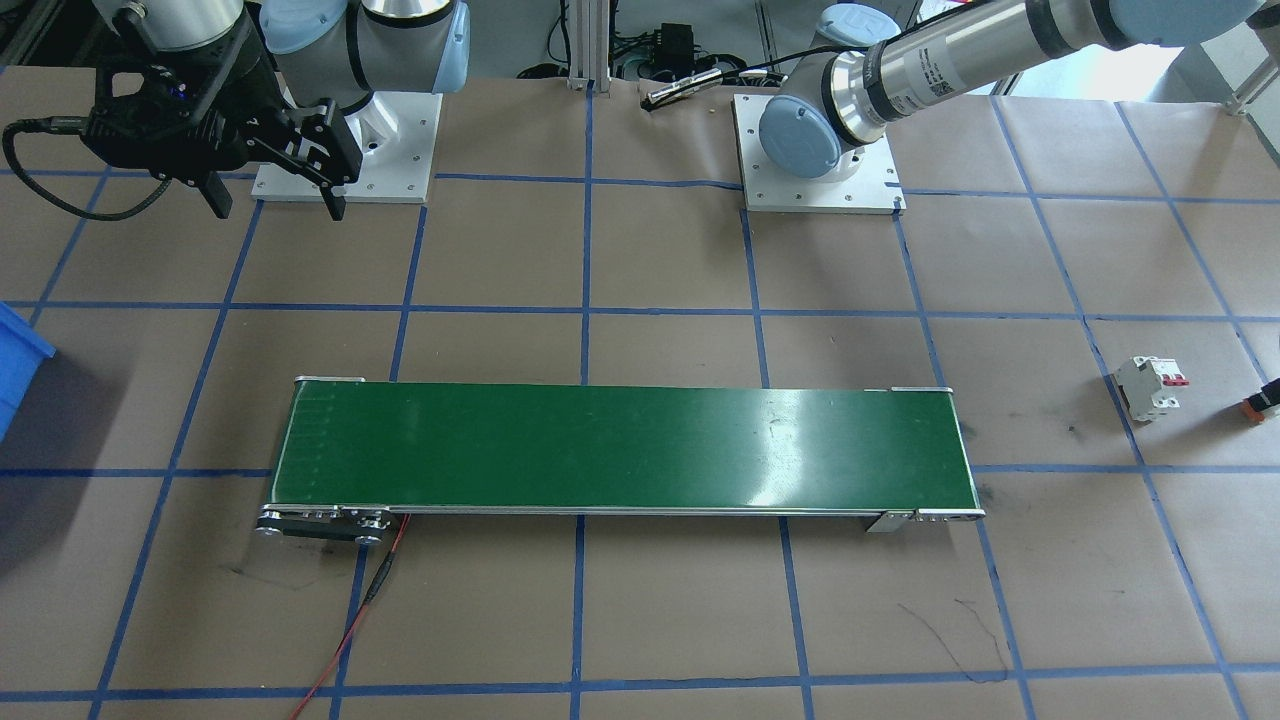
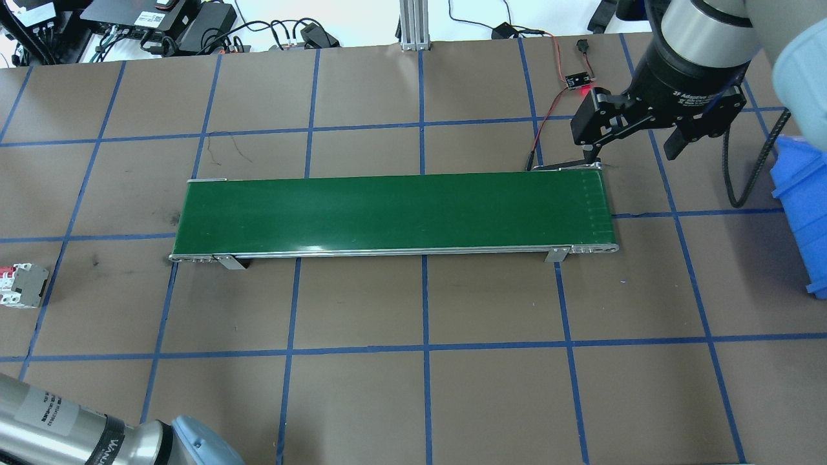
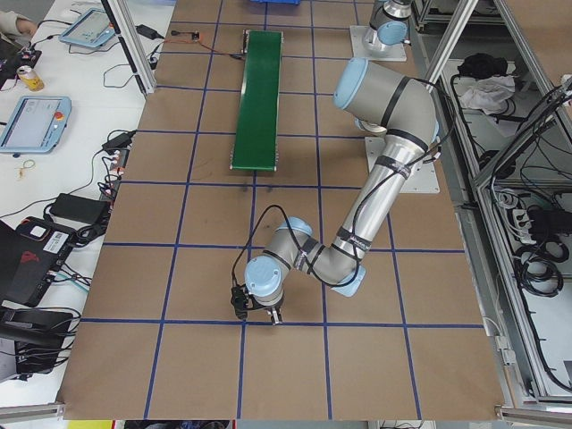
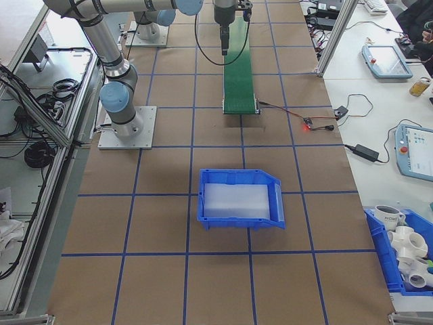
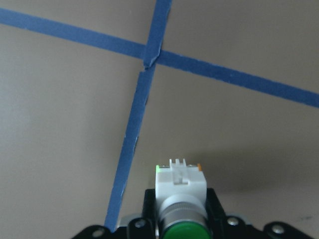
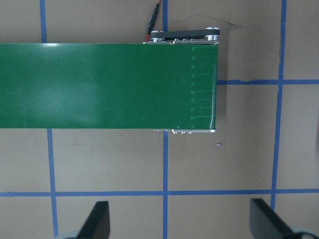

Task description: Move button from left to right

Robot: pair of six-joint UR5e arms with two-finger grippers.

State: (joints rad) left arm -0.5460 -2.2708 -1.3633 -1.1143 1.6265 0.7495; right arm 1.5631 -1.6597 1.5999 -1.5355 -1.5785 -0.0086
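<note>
The button [image 5: 180,181], a white block with a metal ring, a green cap and orange bits at its far end, sits at the bottom centre of the left wrist view. My left gripper [image 5: 179,201] is shut on it, black fingers [image 5: 149,201] flanking it, just above the brown paper by a blue tape crossing. In the exterior left view that gripper [image 3: 257,308] hangs low over the table's near end. My right gripper [image 2: 630,145] is open and holds nothing, hovering by the conveyor's right end; it also shows in the front view [image 1: 275,200].
A green conveyor belt [image 2: 394,213] lies across the table's middle. A white circuit breaker [image 1: 1150,387] with red toggles stands on the paper on the robot's left. A blue bin [image 2: 804,206] sits on the robot's right. Red wires and a small sensor board [image 2: 578,81] lie behind the belt's right end.
</note>
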